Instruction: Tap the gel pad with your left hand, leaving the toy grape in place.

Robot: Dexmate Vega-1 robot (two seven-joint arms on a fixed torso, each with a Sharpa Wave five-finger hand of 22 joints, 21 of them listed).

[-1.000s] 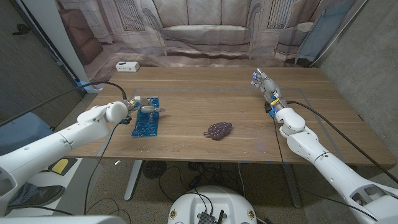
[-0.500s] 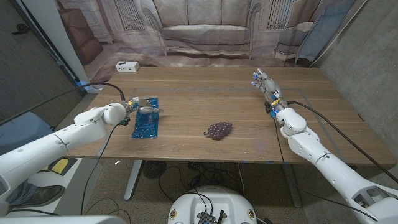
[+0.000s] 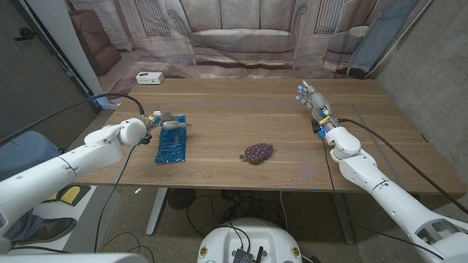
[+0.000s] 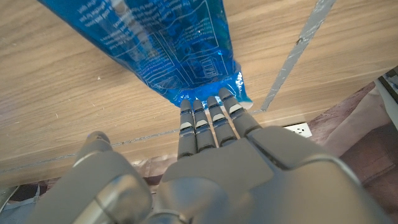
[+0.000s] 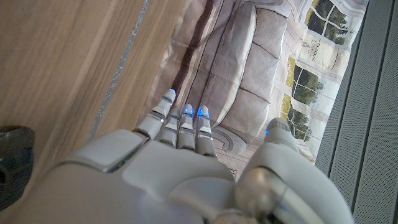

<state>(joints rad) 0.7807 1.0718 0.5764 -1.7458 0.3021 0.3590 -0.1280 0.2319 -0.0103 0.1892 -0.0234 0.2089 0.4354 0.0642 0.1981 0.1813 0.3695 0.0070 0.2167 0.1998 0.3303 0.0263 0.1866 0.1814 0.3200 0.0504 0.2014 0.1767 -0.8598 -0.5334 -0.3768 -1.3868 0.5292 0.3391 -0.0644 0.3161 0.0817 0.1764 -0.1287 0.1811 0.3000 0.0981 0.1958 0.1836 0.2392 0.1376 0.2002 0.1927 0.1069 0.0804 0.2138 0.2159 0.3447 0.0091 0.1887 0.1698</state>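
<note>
The blue gel pad (image 3: 172,142) lies on the left part of the wooden table (image 3: 234,109). My left hand (image 3: 170,122) is over the pad's far end, holding nothing. In the left wrist view its straight, close-set fingers (image 4: 208,112) reach to the end of the gel pad (image 4: 168,43); whether they touch it I cannot tell. The dark purple toy grape (image 3: 257,152) sits near the table's middle, well apart from both hands. My right hand (image 3: 311,98) is at the far right of the table with its fingers (image 5: 180,121) stretched out and nothing in it.
A white power strip (image 3: 149,78) lies at the table's far left corner. A strip of grey tape (image 4: 298,56) runs across the wood beside the pad. Behind the table hangs a backdrop printed with a sofa (image 3: 241,36).
My left hand has shifted slightly toward the pad's far end. The pad, the grape and the right hand have not moved.
</note>
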